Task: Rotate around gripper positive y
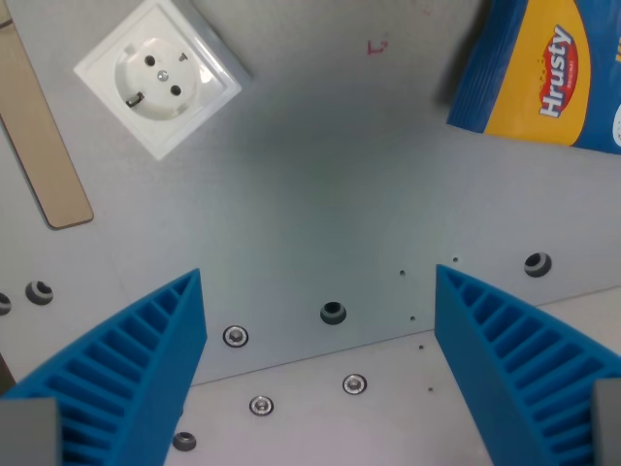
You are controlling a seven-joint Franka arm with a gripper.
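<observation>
The claw [320, 364], with two ribbed blue fingers [126, 374], stands spread wide and holds nothing, hovering above the grey metal desk [320, 184]. Between the fingers lie only screw heads and small holes in the desk. A white square wall socket [158, 74] sits toward the wrist view's upper left, beside a flat beige wooden strip [39, 136] at the left edge. A blue and yellow "Hrusty" snack bag [548, 73] fills the upper right corner, well apart from the claw.

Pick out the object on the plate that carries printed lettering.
The blue-and-yellow bag at the wrist view's top right: it reads "Hrusty". The white socket and tan strip show none.
</observation>
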